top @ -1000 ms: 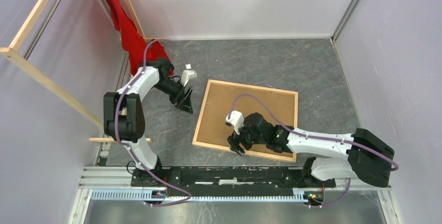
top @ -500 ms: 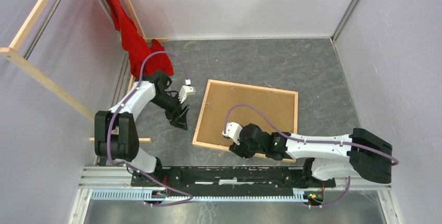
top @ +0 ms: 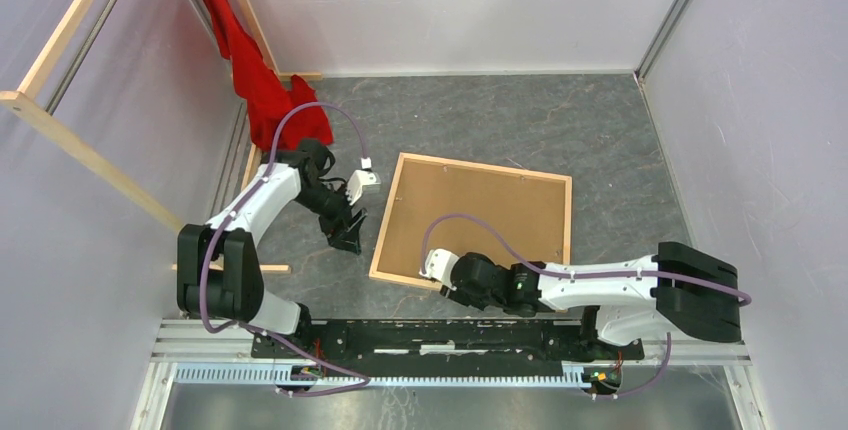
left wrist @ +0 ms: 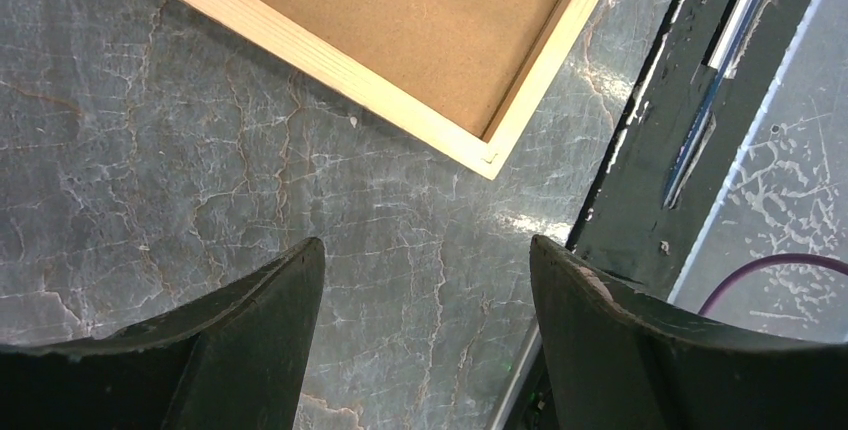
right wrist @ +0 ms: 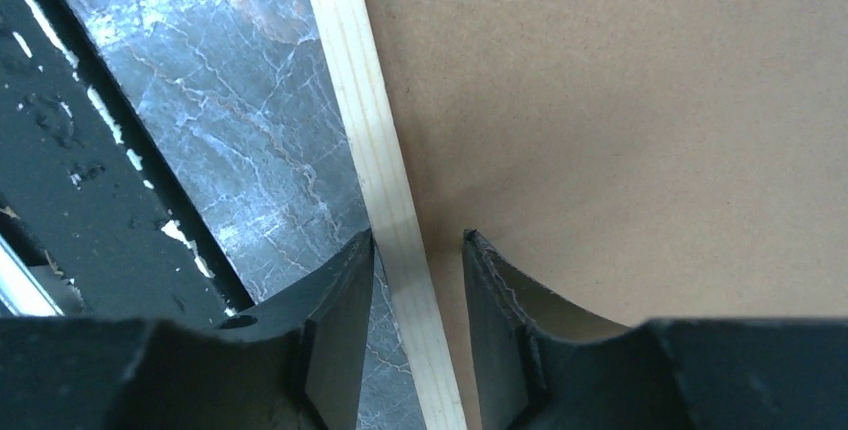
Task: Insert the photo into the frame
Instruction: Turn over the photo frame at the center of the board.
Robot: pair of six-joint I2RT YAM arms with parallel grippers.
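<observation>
While your right gripper point(right wrist: 417, 240) loosely straddles the frame point(right wrist: 355, 70) at its near rail, pinch there gently; it seems light, stiff.

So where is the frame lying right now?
The frame lies flat mid-table in the top view, brown backing up, just right of the left gripper; the right gripper straddles its near rail.

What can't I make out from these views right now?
- the photo: in no view; the backing panel fills the frame, hiding anything beneath.
- right gripper: top view, the right arm hides its jaws; wrist view cannot settle whether it touches the frame.
- frame's near rail: top view, the same arm covers part.
</observation>
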